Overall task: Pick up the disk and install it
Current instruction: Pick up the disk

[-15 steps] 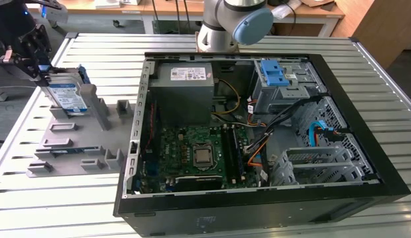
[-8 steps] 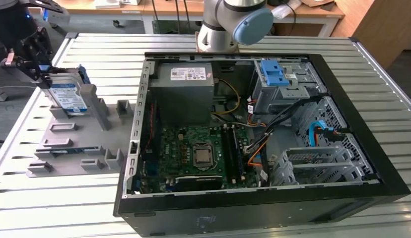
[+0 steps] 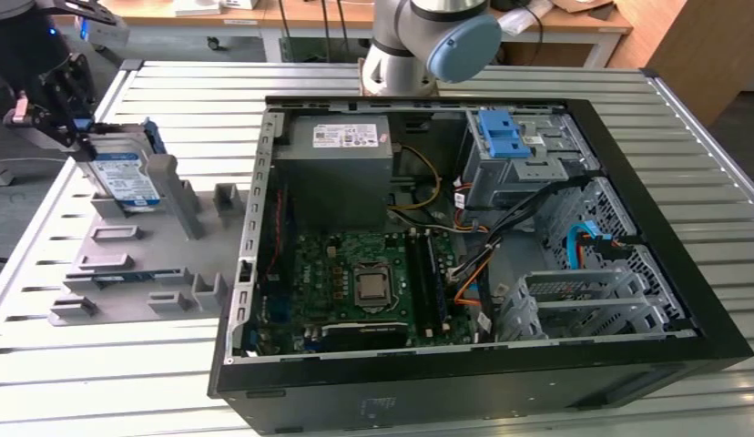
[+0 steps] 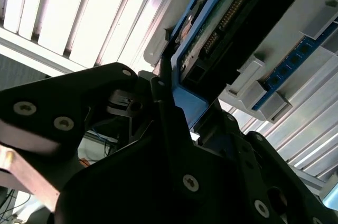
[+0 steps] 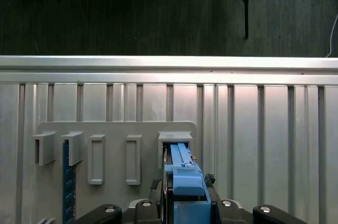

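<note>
The disk (image 3: 125,177), a silver slab with a white-and-blue label in a blue carrier bracket, stands on edge at the far end of the grey fixture plate (image 3: 134,264), at the exterior view's left. My gripper (image 3: 83,144) comes down on its upper end and is not yet shut on the disk. In the first wrist view the blue bracket (image 5: 185,176) sits between the black fingers, in front of a grey holder slot (image 5: 175,138). The second wrist view shows a finger (image 4: 168,105) beside the disk's (image 4: 232,18) blue frame. I cannot tell whether the disk is clear of its slot.
An open black computer case (image 3: 668,228) lies at the exterior view's right, with a grey power-supply box (image 3: 341,146), a motherboard (image 3: 365,278) and a drive cage with a blue latch (image 3: 504,137). The fixture plate carries several grey holders; a thin blue board (image 5: 66,182) stands in one.
</note>
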`<state>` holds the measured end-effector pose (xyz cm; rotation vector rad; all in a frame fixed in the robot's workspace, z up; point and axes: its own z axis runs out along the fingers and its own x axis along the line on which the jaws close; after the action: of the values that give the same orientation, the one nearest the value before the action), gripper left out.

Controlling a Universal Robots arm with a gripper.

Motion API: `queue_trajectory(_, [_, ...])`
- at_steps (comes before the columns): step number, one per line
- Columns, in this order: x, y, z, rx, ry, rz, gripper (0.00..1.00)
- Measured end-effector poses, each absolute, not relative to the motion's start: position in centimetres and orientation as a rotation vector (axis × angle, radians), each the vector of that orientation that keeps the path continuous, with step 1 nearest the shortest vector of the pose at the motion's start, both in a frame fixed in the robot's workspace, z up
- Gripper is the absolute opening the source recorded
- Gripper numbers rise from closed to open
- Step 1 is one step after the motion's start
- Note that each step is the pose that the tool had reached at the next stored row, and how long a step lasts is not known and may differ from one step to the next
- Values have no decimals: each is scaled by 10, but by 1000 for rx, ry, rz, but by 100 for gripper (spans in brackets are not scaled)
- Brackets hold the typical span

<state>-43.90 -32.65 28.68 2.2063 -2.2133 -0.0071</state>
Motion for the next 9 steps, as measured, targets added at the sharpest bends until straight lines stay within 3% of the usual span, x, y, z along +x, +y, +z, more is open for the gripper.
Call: queue_trajectory(9, [-439, -327, 287, 2206, -2213, -7, 36])
